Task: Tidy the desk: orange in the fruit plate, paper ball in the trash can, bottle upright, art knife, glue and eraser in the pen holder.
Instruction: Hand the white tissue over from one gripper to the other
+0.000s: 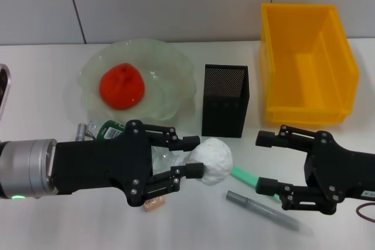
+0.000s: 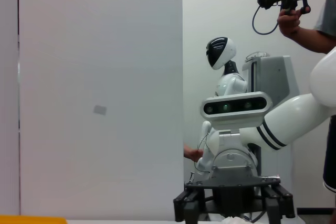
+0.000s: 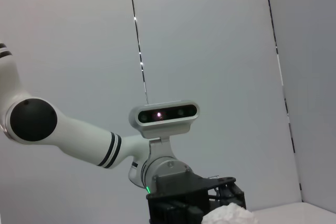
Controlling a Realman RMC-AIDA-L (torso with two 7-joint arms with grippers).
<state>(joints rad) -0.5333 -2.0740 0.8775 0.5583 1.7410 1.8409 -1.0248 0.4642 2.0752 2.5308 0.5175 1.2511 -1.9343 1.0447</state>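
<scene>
The paper ball (image 1: pixel 212 160) is clamped between the fingertips of the left gripper (image 1: pixel 196 156), which reaches in from the left across the front of the white desk (image 1: pixel 35 74), just in front of the pen holder (image 1: pixel 225 100). The right gripper (image 1: pixel 265 162) is held low at the front right with its two fingers spread apart and nothing between them, below the front wall of the yellow trash can (image 1: pixel 307 62), which stands at the back right. The orange (image 1: pixel 121 86) is seen lying in the fruit plate (image 1: pixel 170 65) at the back left. The bottle (image 1: pixel 108 129) is largely hidden behind the left gripper; only its green label and a clear part are seen, and it appears to lie on its side. The eraser (image 1: pixel 154 204) lies on the desk just under the left gripper. A green stick (image 1: pixel 244 176), possibly the glue, and a grey pen-like tool (image 1: pixel 263 210), possibly the art knife, lie between the two grippers. In the right wrist view the paper ball (image 3: pixel 228 216) is seen at the lower edge, against the left gripper's black fingers (image 3: pixel 173 211).
</scene>
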